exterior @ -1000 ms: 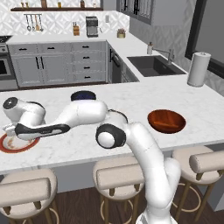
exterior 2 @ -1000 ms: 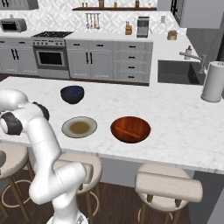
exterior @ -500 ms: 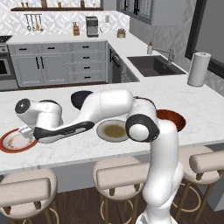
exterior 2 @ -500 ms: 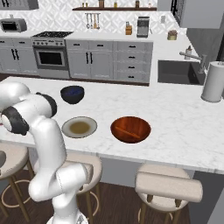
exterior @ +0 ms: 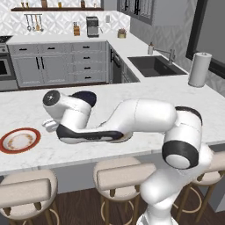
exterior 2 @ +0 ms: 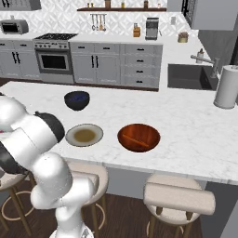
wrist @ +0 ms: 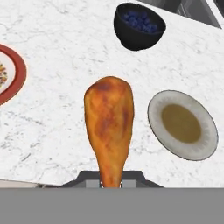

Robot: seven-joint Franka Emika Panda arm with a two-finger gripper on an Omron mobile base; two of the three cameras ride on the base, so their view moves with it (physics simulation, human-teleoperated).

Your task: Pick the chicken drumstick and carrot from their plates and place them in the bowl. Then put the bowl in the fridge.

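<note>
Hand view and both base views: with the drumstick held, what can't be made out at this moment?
- Hand, hand view: its fingertips are covered by the chicken drumstick, so the contact cannot be seen.
- Red-rimmed plate, hand view: cut off by the left edge.
- Red-orange bowl, right base view: an orange stick lies inside, too small to tell if it is the carrot.
- Grey-rimmed plate, left base view: the arm covers it.
</note>
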